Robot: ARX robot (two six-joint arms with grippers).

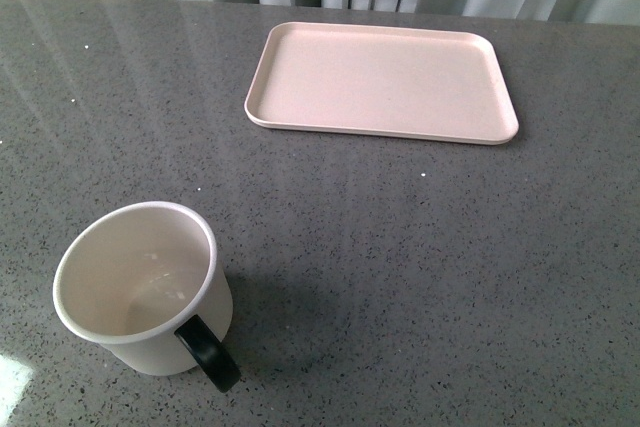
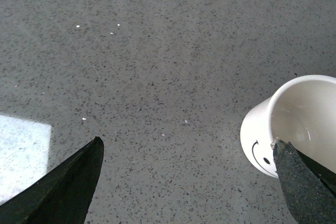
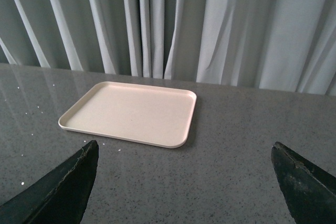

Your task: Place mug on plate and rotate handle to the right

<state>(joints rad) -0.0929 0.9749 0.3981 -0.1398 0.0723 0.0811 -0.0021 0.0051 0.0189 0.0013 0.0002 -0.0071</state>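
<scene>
The white mug (image 1: 140, 287) stands upright and empty on the grey table at the front left, its black handle (image 1: 208, 350) pointing toward the front right. The pale pink plate (image 1: 382, 82) lies empty at the back centre, far from the mug. Neither gripper shows in the front view. In the left wrist view my left gripper (image 2: 191, 169) is open; the mug (image 2: 294, 124) with its smiley face sits beside one fingertip (image 2: 302, 182), outside the gap. In the right wrist view my right gripper (image 3: 184, 174) is open and empty, short of the plate (image 3: 131, 113).
Grey speckled tabletop (image 1: 420, 247) runs around both things. Pale curtains (image 3: 173, 24) hang behind the table's far edge. A bright light patch (image 2: 21, 156) lies on the table near the left gripper.
</scene>
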